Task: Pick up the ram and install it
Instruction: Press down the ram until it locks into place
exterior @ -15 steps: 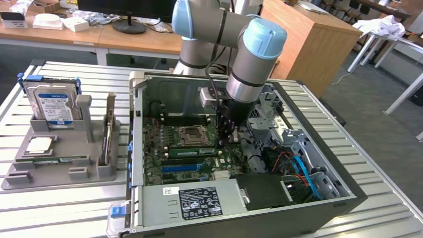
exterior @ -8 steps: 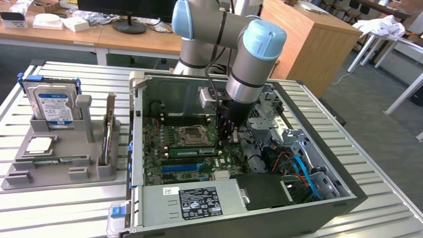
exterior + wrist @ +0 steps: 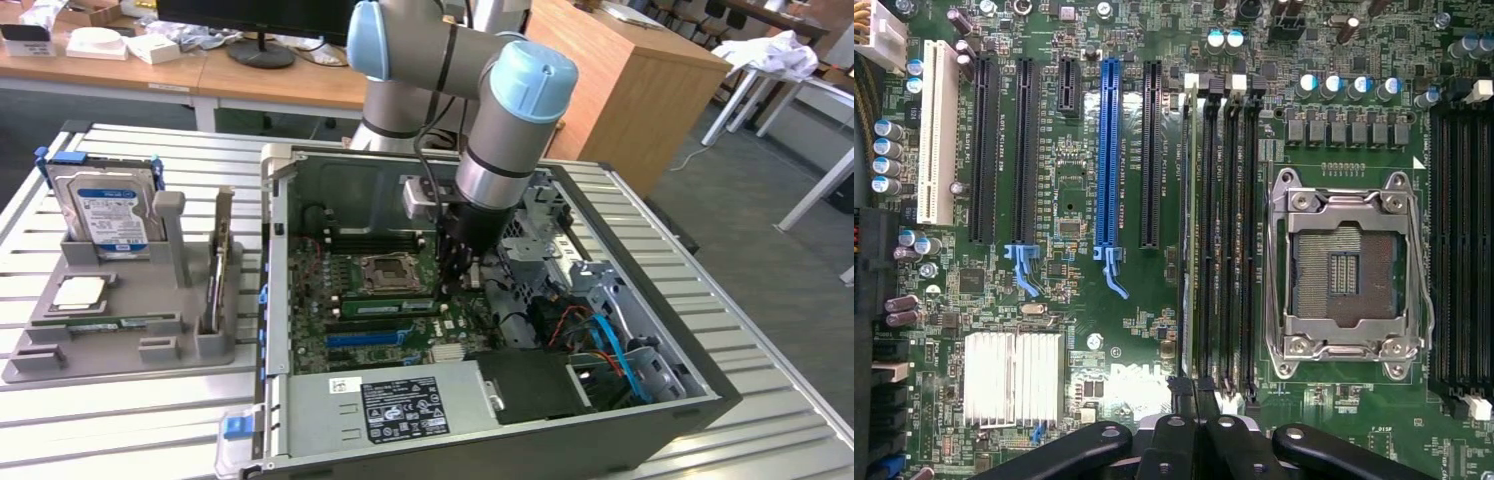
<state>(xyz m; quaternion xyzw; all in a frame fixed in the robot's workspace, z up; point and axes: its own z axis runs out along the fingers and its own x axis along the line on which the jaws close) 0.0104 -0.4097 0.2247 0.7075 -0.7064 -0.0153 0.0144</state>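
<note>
Claw (image 3: 1192, 388): jaws together, hanging over the motherboard (image 3: 1084, 300) inside the open computer case (image 3: 667, 400). Ram (image 3: 1188, 230): sitting upright in a memory slot beside the empty processor socket (image 3: 1344, 270), directly below the claw.

Beneath my matt black end effector (image 3: 1192, 400) I see a glossy green motherboard (image 3: 1074, 300) with a bare-metal socket frame (image 3: 1349, 275) and a ribbed metal heatsink (image 3: 1014, 378) beside it, inside a matt grey metal case (image 3: 667, 395) on the slatted metal bench (image 3: 107, 420).
</note>
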